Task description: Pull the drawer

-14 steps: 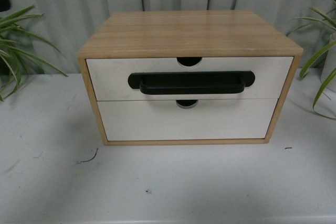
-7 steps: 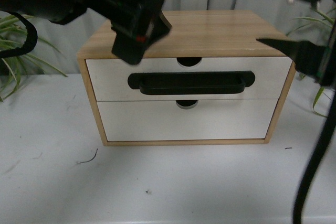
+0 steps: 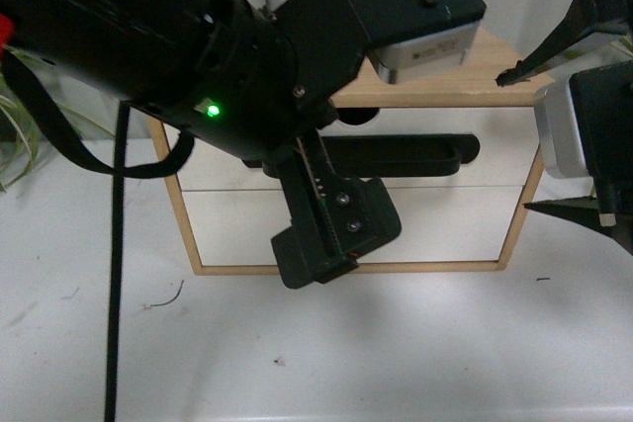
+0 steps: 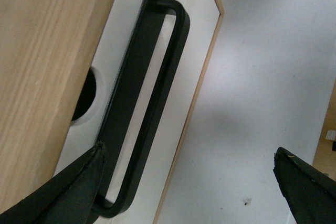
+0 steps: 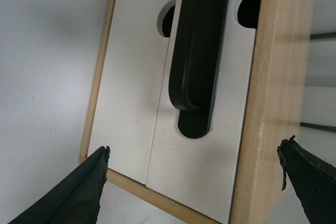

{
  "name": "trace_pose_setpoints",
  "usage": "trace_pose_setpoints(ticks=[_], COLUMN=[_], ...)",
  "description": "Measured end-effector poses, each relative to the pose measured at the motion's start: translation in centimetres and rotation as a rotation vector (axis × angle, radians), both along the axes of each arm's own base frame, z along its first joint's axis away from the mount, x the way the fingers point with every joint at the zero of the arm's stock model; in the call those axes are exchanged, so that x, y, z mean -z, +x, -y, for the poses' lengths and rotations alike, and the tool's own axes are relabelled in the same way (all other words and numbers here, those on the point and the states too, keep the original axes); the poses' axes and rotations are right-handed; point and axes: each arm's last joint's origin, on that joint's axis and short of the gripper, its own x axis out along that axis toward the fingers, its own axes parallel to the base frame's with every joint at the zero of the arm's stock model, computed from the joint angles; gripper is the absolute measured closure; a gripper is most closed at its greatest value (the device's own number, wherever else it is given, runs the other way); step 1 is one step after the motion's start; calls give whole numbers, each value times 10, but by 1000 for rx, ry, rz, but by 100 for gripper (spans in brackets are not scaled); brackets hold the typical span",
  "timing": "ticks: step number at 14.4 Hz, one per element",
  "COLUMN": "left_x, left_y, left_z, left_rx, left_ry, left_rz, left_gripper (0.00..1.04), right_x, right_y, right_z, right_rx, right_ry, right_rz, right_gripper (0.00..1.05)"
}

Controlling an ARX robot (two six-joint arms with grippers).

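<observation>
White-fronted wooden drawer [image 3: 499,157] with its wide black bar handle [image 3: 415,153] sits shut in the upper slot of the light wood cabinet [image 3: 465,91], its face level with the plain white drawer front [image 3: 455,224] below. Bare white tabletop [image 3: 396,343] lies open before the cabinet's bottom edge. Left gripper [image 4: 188,153] hangs spread wide and empty in front of the handle. Right gripper [image 5: 194,145], likewise splayed and empty, stands at the cabinet's right edge.
</observation>
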Motion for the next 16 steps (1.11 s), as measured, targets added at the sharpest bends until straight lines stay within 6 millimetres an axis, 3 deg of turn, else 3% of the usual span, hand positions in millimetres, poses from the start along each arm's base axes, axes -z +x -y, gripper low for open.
trace_pose_setpoints(ticks=[11,16], left_x=[26,40], left_y=[24,31], left_z=[14,17], left_rx=[-95,-118], left_ry=[-25,-27], left_rz=[1,-16], left_gripper=[7,7], right_x=[38,40], right_y=[20,33], right_z=[-36,-39], right_rx=[-35,-33], right_ry=[-76,-74], right_rz=[-57,-30], right_gripper=[6,6])
